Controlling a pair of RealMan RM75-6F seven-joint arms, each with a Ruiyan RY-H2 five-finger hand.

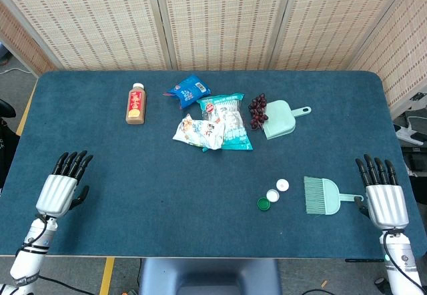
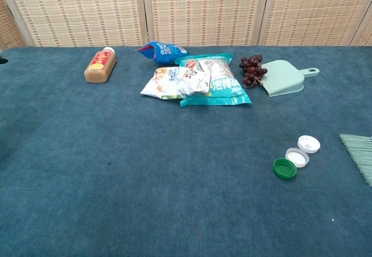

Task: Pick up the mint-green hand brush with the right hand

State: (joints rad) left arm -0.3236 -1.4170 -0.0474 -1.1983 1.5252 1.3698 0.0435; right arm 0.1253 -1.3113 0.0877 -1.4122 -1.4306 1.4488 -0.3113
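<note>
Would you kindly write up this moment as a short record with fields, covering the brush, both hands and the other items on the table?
target: mint-green hand brush, flat on the table, bristles toward the caps
right hand: open, beside the brush handle, holding nothing
left hand: open, held above the table's near left
near brush: green cap, two white caps
far side: dustpan, grapes, snack bags, bottle

Woven folding screens (image 1: 220,21) behind blue table (image 1: 133,195)
</note>
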